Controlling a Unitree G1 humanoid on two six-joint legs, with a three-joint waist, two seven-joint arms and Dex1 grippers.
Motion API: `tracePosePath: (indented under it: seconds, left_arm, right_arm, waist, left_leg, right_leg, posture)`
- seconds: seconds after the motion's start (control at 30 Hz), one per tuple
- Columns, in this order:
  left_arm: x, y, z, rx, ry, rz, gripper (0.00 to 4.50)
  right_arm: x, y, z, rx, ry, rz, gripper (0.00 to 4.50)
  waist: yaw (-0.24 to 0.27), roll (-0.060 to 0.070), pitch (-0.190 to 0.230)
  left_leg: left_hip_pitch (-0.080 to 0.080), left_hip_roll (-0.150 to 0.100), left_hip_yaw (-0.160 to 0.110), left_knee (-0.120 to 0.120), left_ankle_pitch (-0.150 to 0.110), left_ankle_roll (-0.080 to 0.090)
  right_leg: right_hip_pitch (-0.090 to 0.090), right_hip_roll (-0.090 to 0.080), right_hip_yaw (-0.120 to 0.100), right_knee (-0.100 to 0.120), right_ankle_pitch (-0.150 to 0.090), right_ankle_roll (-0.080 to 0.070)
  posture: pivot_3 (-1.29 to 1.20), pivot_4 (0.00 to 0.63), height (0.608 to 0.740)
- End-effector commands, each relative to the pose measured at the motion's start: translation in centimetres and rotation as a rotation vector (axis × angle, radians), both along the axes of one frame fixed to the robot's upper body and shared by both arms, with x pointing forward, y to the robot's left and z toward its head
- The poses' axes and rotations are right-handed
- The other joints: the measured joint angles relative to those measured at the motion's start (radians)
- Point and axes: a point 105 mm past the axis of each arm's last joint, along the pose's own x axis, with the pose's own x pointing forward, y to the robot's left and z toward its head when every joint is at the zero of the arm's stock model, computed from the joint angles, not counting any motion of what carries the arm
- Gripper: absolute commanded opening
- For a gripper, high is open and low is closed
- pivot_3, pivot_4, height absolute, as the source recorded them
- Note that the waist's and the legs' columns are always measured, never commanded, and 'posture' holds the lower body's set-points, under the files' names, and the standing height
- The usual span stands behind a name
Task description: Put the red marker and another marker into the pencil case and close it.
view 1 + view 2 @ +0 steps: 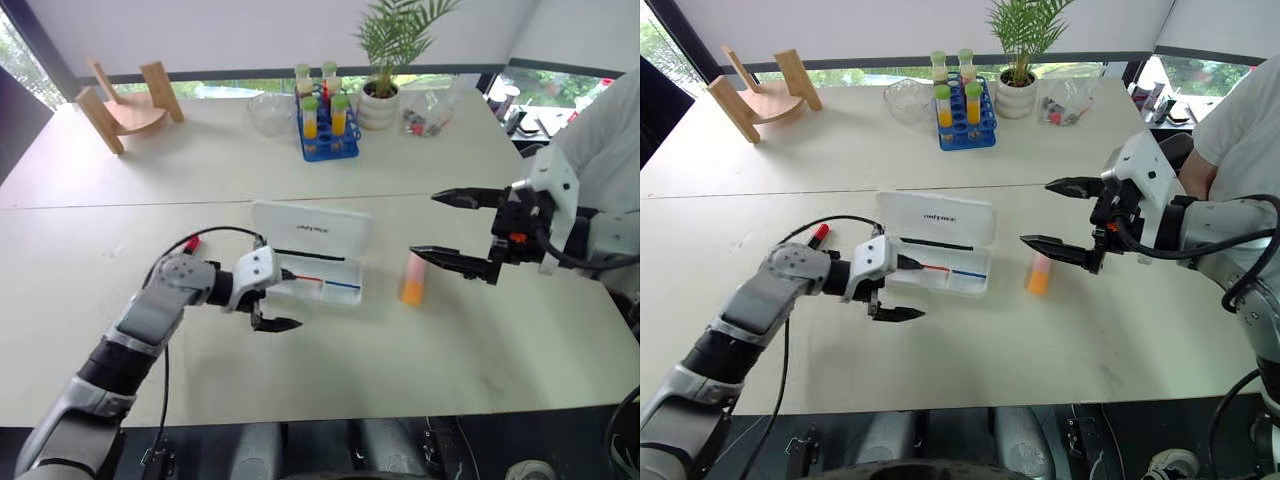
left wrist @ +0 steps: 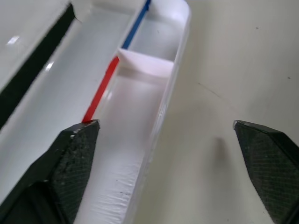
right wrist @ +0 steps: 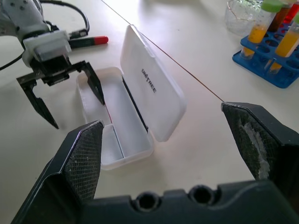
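The pencil case lies open mid-table, its lid raised at the back and its tray showing red and blue stripes with nothing in it. My left gripper is open at the tray's left end, with one finger over the tray and the other over the bare table. The red marker lies on the table to the left of the case, beyond my left arm. Another marker, pink with an orange end, lies to the right of the case. My right gripper hovers open above that marker.
At the back stand a blue rack of tubes, a clear bowl, a potted plant and a wooden stand. A person in white is at the right edge. A black cable loops by my left wrist.
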Motion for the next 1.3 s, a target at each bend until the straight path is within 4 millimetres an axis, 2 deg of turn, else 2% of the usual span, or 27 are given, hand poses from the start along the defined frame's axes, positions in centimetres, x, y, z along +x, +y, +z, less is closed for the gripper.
tracePosePath:
  seconds: [0.03,0.13,0.27,0.4,0.5,0.57,0.6,0.73,0.87,0.93,1.0,1.07,1.13,1.23,1.27,1.3]
  left_arm:
    - [-0.5,0.6,3.7,-0.06,-0.083,0.026,4.48]
    - [-2.2,1.8,7.2,-0.134,-0.058,0.065,4.48]
    - [-3.9,3.7,8.3,-0.17,0.025,0.121,4.48]
    - [-2.2,8.3,9.4,-0.223,-0.008,0.375,4.48]
    - [0.1,13.2,9.4,-0.209,-0.073,0.659,4.48]
    - [1.3,15.6,8.9,-0.189,-0.1,0.815,4.48]
    - [1.7,16.1,8.5,-0.194,-0.094,0.865,4.48]
    - [2.1,15.1,4.8,-0.177,0.023,0.915,4.48]
    - [2.8,14.7,0.1,-0.1,0.118,0.977,4.48]
    - [3.2,15.0,-1.0,-0.084,0.129,1.019,4.48]
    - [3.7,16.0,-2.2,-0.056,0.125,1.087,3.92]
    - [3.8,16.4,-2.8,-0.035,0.125,1.111,3.13]
    - [3.7,16.8,-3.0,-0.029,0.128,1.112,2.06]
    - [3.6,16.9,-2.1,-0.072,0.132,1.093,0.48]
    - [3.6,16.9,-1.8,-0.075,0.123,1.081,0.26]
    - [3.7,16.3,-1.0,-0.105,0.112,1.041,0.26]
  right_arm:
    - [0.0,0.4,1.0,0.009,-0.05,0.026,4.5]
    - [0.6,0.6,0.9,0.015,-0.049,0.044,4.5]
    - [1.1,1.0,1.0,0.023,-0.056,0.07,4.5]
    - [1.5,1.3,0.9,0.025,-0.056,0.096,4.5]
    - [1.7,1.2,1.0,0.019,-0.061,0.1,4.5]
    - [1.7,1.1,1.3,0.021,-0.065,0.097,4.5]
    - [1.6,1.0,1.4,0.025,-0.064,0.093,4.5]
    - [0.3,0.5,2.1,0.025,-0.018,0.119,4.5]
    - [-1.0,0.1,2.0,-0.026,0.018,0.145,4.5]
    - [-1.1,0.1,2.1,-0.029,0.013,0.139,4.5]
    - [-1.2,0.1,2.4,-0.024,0.003,0.129,4.5]
    - [-1.3,0.1,2.5,-0.022,-0.004,0.118,4.5]
    - [-1.3,0.0,2.6,-0.023,-0.011,0.104,4.5]
    - [-1.2,-0.1,2.7,-0.019,-0.016,0.088,4.5]
    - [-1.2,-0.1,2.7,-0.019,-0.016,0.086,4.5]
    - [-1.2,-0.1,2.7,-0.018,-0.016,0.084,4.5]
  waist:
    - [0.0,0.0,0.0]
    - [-0.003,-0.001,0.002]
    - [-0.003,0.001,0.004]
    - [-0.001,-0.001,0.006]
    - [0.001,-0.001,0.007]
    - [0.001,-0.001,0.007]
    - [0.001,-0.002,0.007]
    - [0.006,-0.002,0.007]
    - [0.005,-0.002,0.007]
    - [0.001,-0.002,0.007]
    - [0.0,-0.002,0.007]
    - [0.0,-0.001,0.007]
    - [0.0,-0.001,0.006]
    - [0.0,-0.001,0.006]
    - [-0.001,-0.001,0.006]
    - [-0.001,-0.001,0.006]
  left_leg:
    - [0.0,0.0,0.0,0.0,0.0,0.0]
    - [0.0,0.0,0.0,0.0,0.0,0.0]
    - [0.0,0.0,0.0,0.0,0.0,0.0]
    - [0.0,0.0,0.0,0.0,0.0,0.0]
    - [0.0,0.0,0.0,0.0,0.0,0.0]
    - [0.0,0.0,0.0,0.0,0.0,0.0]
    - [0.0,0.0,0.0,0.0,0.0,0.0]
    - [-0.001,0.0,0.0,0.0,0.0,0.0]
    - [-0.001,-0.001,0.0,0.0,0.0,0.0]
    - [-0.001,-0.001,0.0,0.0,0.0,0.0]
    - [0.0,-0.001,0.001,0.0,0.0,0.0]
    - [0.001,-0.001,0.0,0.0,0.001,-0.001]
    - [0.001,-0.001,0.0,0.0,0.001,-0.001]
    - [0.001,-0.001,0.001,0.0,0.001,-0.002]
    - [0.001,-0.001,0.001,0.0,0.001,-0.002]
    - [0.001,-0.001,0.001,0.0,0.001,-0.002]
  right_leg:
    - [0.0,0.0,0.0,0.0,0.0,0.0]
    - [0.0,0.0,0.0,0.0,0.0,0.0]
    - [-0.001,0.0,0.0,0.0,0.0,0.0]
    - [-0.001,0.0,0.0,0.0,0.0,0.0]
    - [-0.001,0.0,0.0,0.0,0.0,0.0]
    - [-0.001,-0.001,0.0,0.0,0.0,0.0]
    - [-0.001,-0.001,0.0,0.0,0.0,0.0]
    - [-0.001,-0.002,-0.001,0.0,0.0,0.0]
    - [-0.001,-0.004,-0.001,0.0,0.0,0.0]
    - [-0.001,-0.003,-0.001,0.0,0.0,0.0]
    - [-0.001,-0.003,-0.001,0.001,0.0,0.0]
    - [0.0,-0.002,-0.001,0.001,0.0,0.0]
    - [0.0,-0.002,-0.001,0.001,0.0,0.0]
    - [0.0,-0.003,0.0,0.001,0.001,0.0]
    - [0.0,-0.003,0.0,0.001,0.0,0.0]
    - [0.0,-0.002,0.0,0.001,0.0,0.0]
  posture:
    - [0.0,0.15,0.74]
    - [0.0,0.15,0.74]
    - [0.0,0.15,0.74]
    - [0.0,0.15,0.74]
    - [0.0,0.15,0.74]
    - [0.0,0.15,0.74]
    - [0.0,0.15,0.74]
    - [0.0,0.15,0.74]
    - [0.0,0.15,0.74]
    - [0.0,0.15,0.74]
    - [0.0,0.15,0.74]
    - [0.0,0.15,0.74]
    - [0.0,0.15,0.74]
    - [0.0,0.15,0.74]
    - [0.0,0.15,0.74]
    - [0.0,0.15,0.74]
